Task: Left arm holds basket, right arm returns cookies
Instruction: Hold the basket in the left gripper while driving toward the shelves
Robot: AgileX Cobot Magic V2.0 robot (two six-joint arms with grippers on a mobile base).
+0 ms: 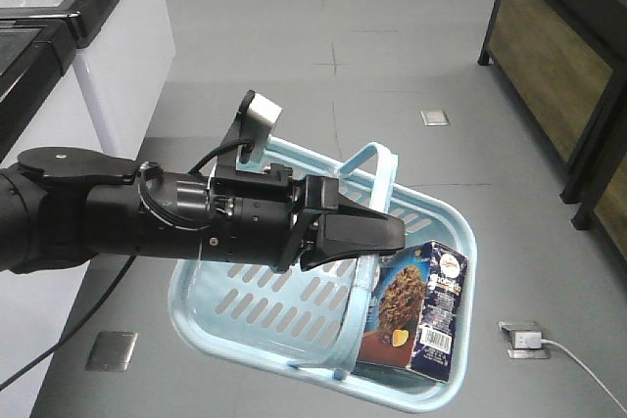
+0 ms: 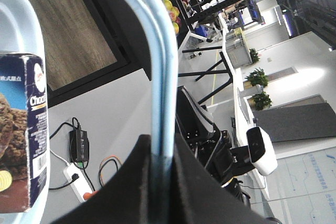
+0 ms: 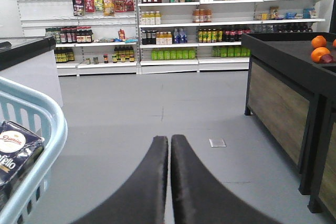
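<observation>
Exterior front-facing view: the navy cookie carton point(image 1: 421, 310), glossy printed cardboard, stands in the near right corner of the light blue basket point(image 1: 257, 302), a slotted plastic tub hanging above the grey floor point(image 1: 392, 66). Jaws of the left arm point(image 1: 147, 217) are clamped on one thin loop handle point(image 2: 160, 77), as the wrist view confirms. Jaws of the right arm point(image 3: 169, 150), tapered and matte black, are pressed together on nothing, just right of the basket and facing stocked shelves point(image 3: 210, 24). The return appears not yet begun. The next move likely calls for parting those jaws and reaching left for the carton's flat sides.
</observation>
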